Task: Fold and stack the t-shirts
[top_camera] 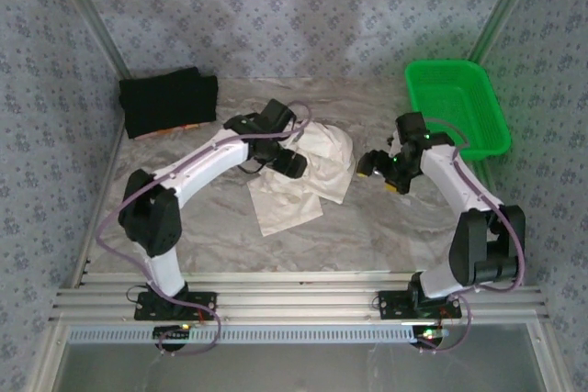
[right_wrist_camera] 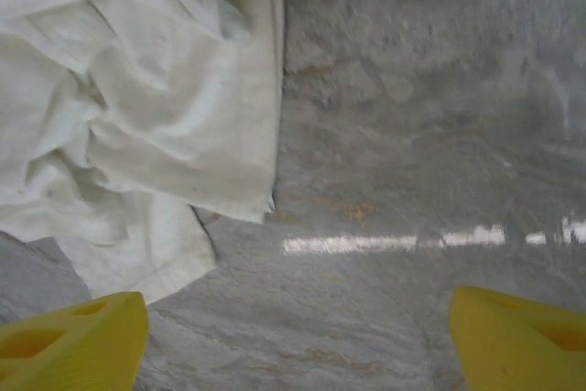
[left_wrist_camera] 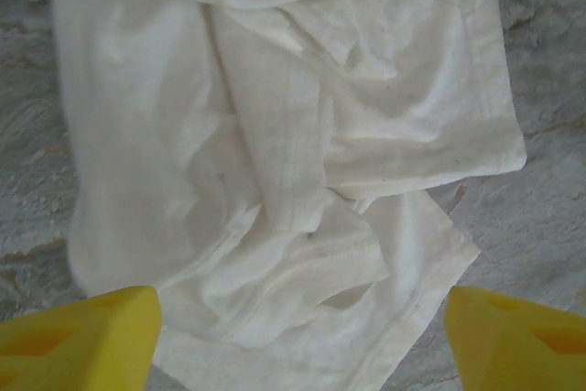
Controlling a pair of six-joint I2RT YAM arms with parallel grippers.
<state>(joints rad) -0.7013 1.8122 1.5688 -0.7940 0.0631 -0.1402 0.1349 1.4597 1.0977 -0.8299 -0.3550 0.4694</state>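
Crumpled cream shirt (top_camera: 308, 176) in a loose heap on the counter (top_camera: 211, 227), one flat flap toward the arm bases. Directly over that shirt, left jaws spread wide and released, yellow fingertips (left_wrist_camera: 78, 336) flanking its hemmed corner, gripping nothing. Just off the shirt's right edge, right jaws likewise released, over bare counter. Far left and back of the shirt, folded black shirt (top_camera: 168, 101) with an orange bit. Right and back of it, green basket (top_camera: 501, 130).

A robot lab booth: patterned fabric walls (top_camera: 276, 6), marbled table (top_camera: 367, 227), metal rails (top_camera: 294, 298) carrying arm bases (top_camera: 173, 304) at six o'clock.
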